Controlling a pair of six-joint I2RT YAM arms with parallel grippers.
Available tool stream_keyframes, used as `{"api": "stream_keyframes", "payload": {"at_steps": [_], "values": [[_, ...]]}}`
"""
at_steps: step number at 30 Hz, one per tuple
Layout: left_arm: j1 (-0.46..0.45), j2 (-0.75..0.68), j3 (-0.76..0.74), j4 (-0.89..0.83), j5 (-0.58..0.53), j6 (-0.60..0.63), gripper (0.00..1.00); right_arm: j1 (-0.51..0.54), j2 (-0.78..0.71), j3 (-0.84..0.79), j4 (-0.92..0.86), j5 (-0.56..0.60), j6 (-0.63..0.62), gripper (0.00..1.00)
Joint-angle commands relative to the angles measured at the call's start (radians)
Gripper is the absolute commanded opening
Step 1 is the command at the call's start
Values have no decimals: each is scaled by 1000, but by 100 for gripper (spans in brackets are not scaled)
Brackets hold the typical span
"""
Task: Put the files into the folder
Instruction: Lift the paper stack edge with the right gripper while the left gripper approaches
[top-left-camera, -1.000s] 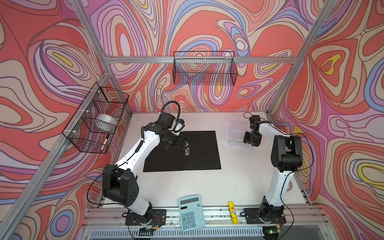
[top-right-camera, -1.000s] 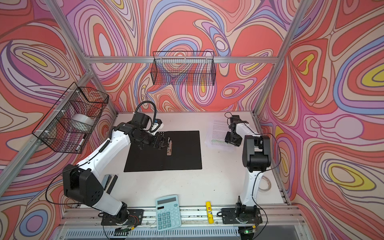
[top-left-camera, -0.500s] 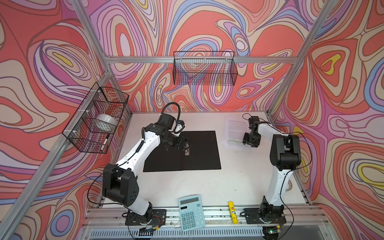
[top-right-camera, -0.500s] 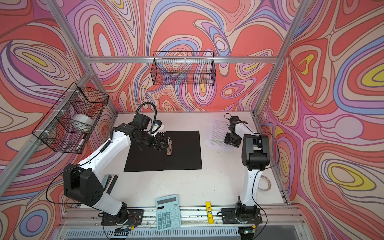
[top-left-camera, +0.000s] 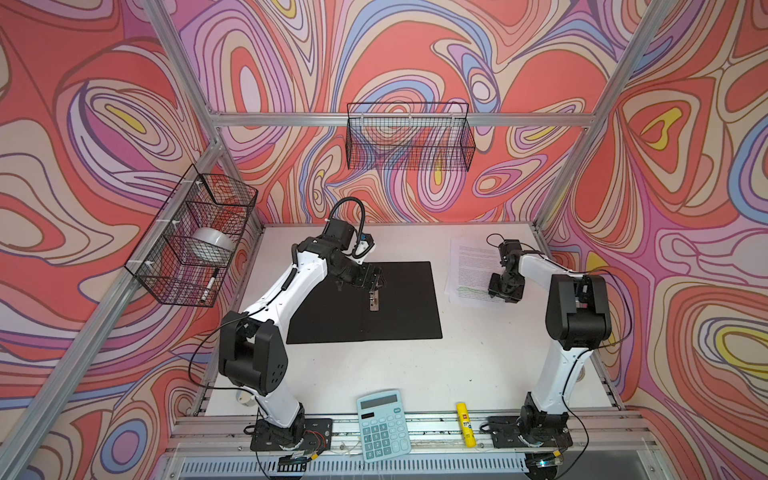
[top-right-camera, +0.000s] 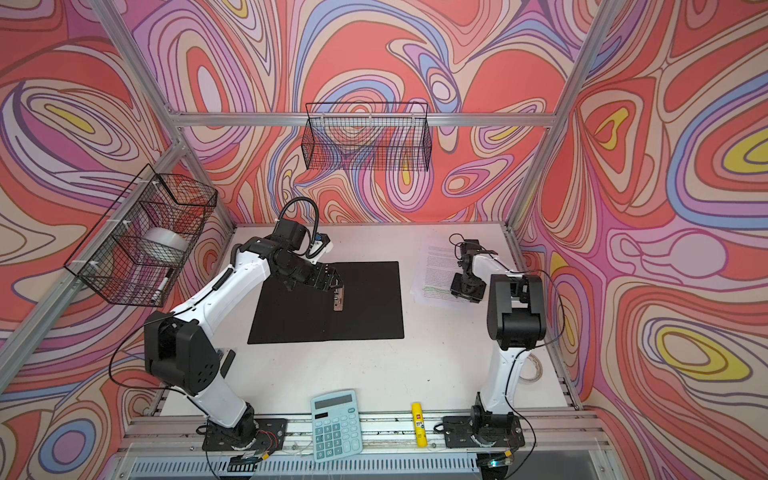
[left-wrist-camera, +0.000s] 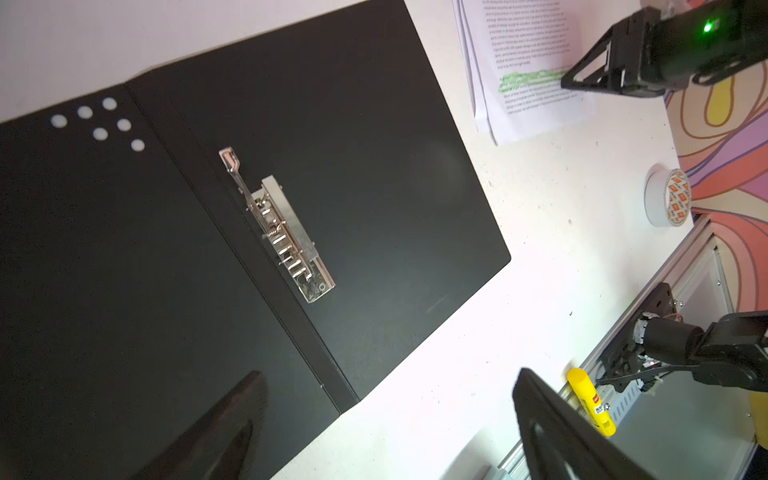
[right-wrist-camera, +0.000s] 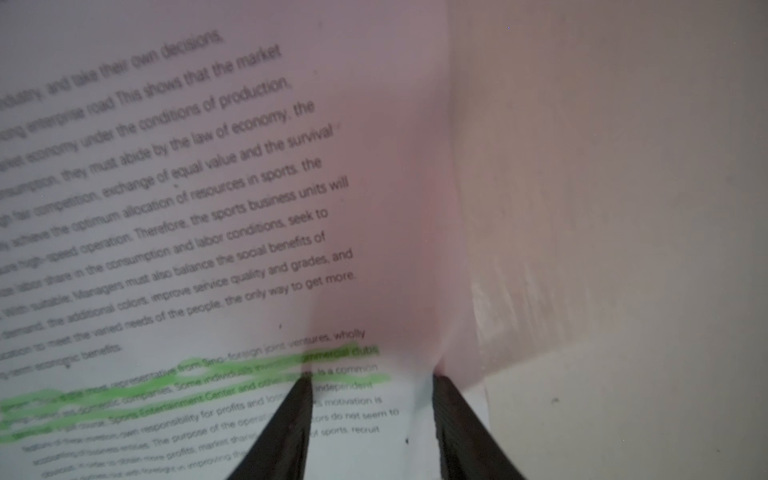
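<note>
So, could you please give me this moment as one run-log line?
folder: open flat, empty | files: lying beside it | left gripper: open, near clip bar | right gripper: jaws apart at files' edge

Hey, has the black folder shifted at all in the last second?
No. The folder keeps the same gap to the calculator in a top view.

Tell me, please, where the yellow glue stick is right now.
In both top views the yellow glue stick lies across the front metal rail, between the pale blue calculator and the right arm's black base.
</note>
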Motion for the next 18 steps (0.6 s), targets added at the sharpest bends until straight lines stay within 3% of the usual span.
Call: {"api": "stream_keyframes", "payload": {"at_steps": [1, 6, 11, 18], "values": [[-18, 64, 98, -72, 39, 11, 91, 9, -28, -77, -53, -6, -5, 49], [-84, 168, 207, -86, 39, 1, 91, 19, -117, -119, -65, -18, 17, 50], [-151, 276, 308, -51, 70, -76, 91, 17, -191, -47, -88, -10, 49, 53], [-224, 424, 469, -75, 83, -95, 91, -59, -151, 42, -27, -29, 68, 55]]}}
